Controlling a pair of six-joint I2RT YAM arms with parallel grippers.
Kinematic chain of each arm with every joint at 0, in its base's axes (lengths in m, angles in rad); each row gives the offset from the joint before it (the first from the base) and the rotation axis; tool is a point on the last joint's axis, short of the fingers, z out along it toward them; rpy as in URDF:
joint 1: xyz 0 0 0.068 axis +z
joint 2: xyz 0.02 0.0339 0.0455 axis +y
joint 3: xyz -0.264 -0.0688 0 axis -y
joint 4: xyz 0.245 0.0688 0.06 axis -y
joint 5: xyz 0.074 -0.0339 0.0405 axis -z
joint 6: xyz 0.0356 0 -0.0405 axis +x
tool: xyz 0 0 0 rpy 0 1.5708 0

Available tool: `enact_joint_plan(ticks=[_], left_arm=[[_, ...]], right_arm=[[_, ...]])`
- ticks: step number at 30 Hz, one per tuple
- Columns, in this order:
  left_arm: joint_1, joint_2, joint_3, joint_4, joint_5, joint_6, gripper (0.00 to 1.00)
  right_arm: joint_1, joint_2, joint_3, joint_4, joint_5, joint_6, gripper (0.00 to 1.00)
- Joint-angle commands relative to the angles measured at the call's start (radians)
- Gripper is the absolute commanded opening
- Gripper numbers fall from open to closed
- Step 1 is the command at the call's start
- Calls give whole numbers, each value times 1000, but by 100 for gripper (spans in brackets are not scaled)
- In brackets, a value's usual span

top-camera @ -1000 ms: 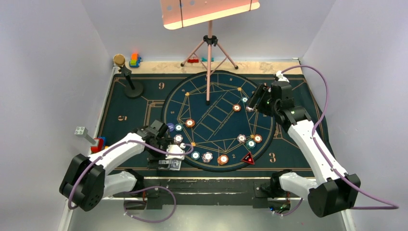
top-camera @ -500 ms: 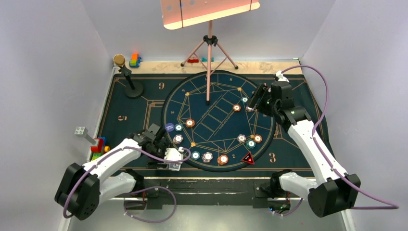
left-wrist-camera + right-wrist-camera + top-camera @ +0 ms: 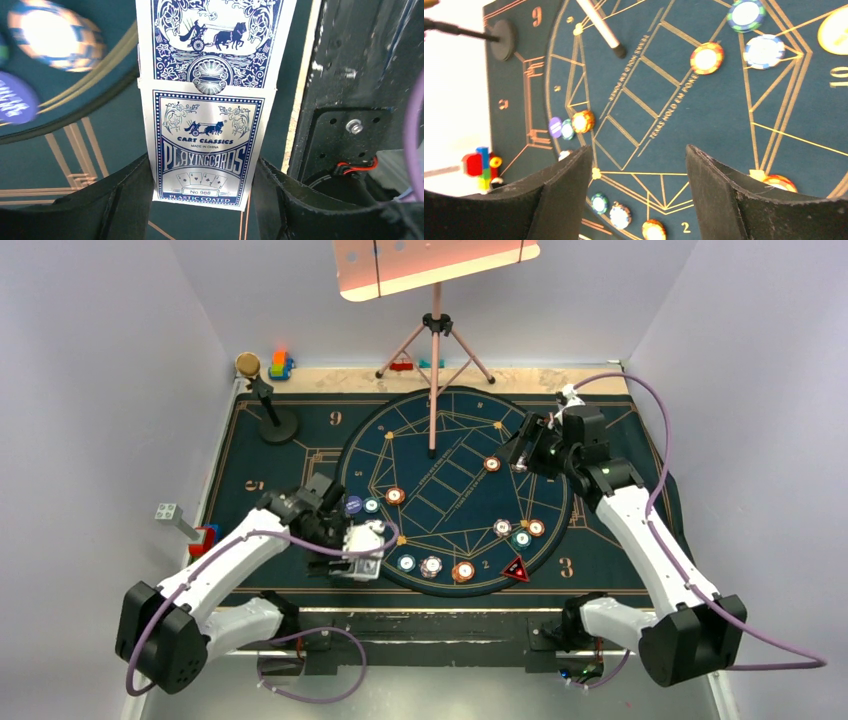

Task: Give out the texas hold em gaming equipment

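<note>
Clenching the card pack (image 3: 207,100) with the left gripper (image 3: 362,558) at lower left, holding the right gripper (image 3: 639,170) agape and empty, next likely needing a clean lift for dealing.

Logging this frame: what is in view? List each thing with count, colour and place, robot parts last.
card pack: one, blue and white, near-left mat edge, between the left fingers
poker chips: at least eleven, teal, orange and white, spread round the oval
dark-blue disc: one, oval's left rim, beside a teal chip
yellow disc: one, cut off at the right wrist view's edge
triangular marker: one, red-black, oval's near rim
mat: one, dark, gold-lined, under everything
tripod: one, pink, far side
black stand: one, far-left on mat
toy blocks: two clusters, multicoloured, far-left corner and left edge
left gripper: shut on the card pack
right gripper: open, empty, over the oval's far right
</note>
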Motion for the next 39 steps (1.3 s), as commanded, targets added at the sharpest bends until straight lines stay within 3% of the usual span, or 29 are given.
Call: enact_joint_plan(ticks=[1, 9, 17, 25, 35, 39], left_arm=[[0, 46, 244, -88, 73, -181, 3], [3, 253, 666, -148, 91, -417, 0], [2, 379, 928, -193, 72, -511, 0], [1, 454, 1037, -225, 73, -528, 0], [0, 437, 1035, -215, 80, -513, 0], [-1, 435, 1049, -223, 95, -505, 0]], right_arm=[[-3, 19, 21, 127, -229, 4, 73], [26, 33, -59, 434, -566, 148, 86], [195, 155, 0, 654, -699, 261, 92], [236, 292, 61, 757, -781, 321, 95], [286, 433, 169, 762, -800, 333, 96], [301, 486, 189, 783, -826, 358, 88]])
